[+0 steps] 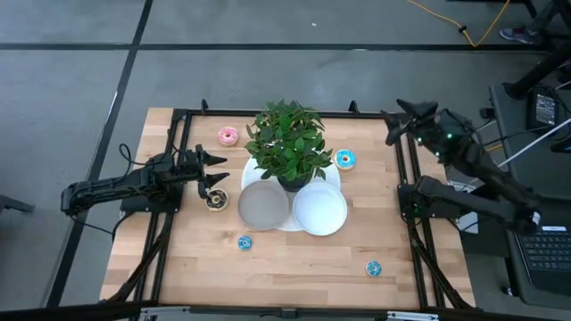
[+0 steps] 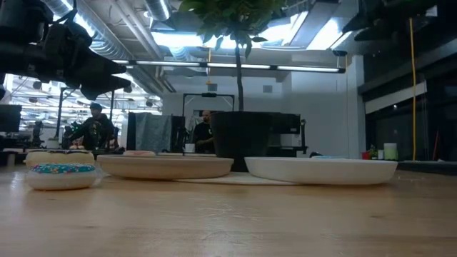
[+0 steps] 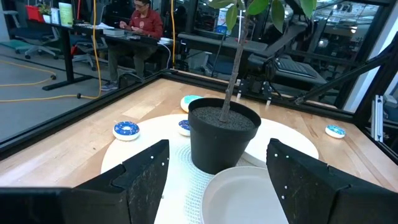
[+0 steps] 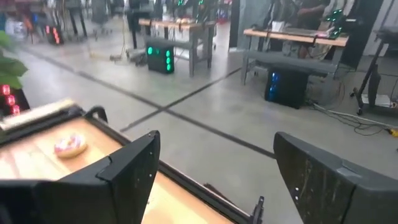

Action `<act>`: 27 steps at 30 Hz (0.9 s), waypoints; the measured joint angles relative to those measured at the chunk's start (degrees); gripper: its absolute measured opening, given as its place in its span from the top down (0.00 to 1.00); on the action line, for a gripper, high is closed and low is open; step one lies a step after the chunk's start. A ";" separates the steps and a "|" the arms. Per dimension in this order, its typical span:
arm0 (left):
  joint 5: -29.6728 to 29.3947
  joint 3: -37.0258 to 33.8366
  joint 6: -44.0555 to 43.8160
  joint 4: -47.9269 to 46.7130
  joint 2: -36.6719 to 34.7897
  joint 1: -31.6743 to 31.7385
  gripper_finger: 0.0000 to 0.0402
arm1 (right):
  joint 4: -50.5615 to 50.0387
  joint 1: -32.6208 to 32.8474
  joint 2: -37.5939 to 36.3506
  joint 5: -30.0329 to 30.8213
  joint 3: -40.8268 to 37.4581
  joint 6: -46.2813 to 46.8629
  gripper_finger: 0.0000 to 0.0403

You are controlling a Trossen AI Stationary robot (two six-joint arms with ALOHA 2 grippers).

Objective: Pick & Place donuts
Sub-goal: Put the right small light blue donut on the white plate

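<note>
Several donuts lie on the wooden table. A pink one (image 1: 227, 135) sits at the far left, and it also shows in the right wrist view (image 4: 69, 144). A blue one (image 1: 344, 160) lies right of the potted plant, and a brown one (image 1: 217, 200) left of the grey plate. Two mini blue ones (image 1: 244, 242) (image 1: 373, 267) lie nearer the front edge. My left gripper (image 1: 217, 172) is open at the table's left, level, just beyond the brown donut. My right gripper (image 1: 393, 123) is open and raised over the far right corner. Both hold nothing.
A potted plant (image 1: 287, 143) stands mid-table in a black pot (image 3: 224, 134). In front of it lie a grey plate (image 1: 263, 205) and a white plate (image 1: 319, 209). Black frame rails (image 1: 178, 178) run along both sides of the table. People sit at desks beyond the table.
</note>
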 joint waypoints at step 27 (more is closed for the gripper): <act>0.00 0.00 0.01 0.00 0.00 0.00 0.35 | -32.46 13.55 19.60 -10.91 30.19 -9.10 0.22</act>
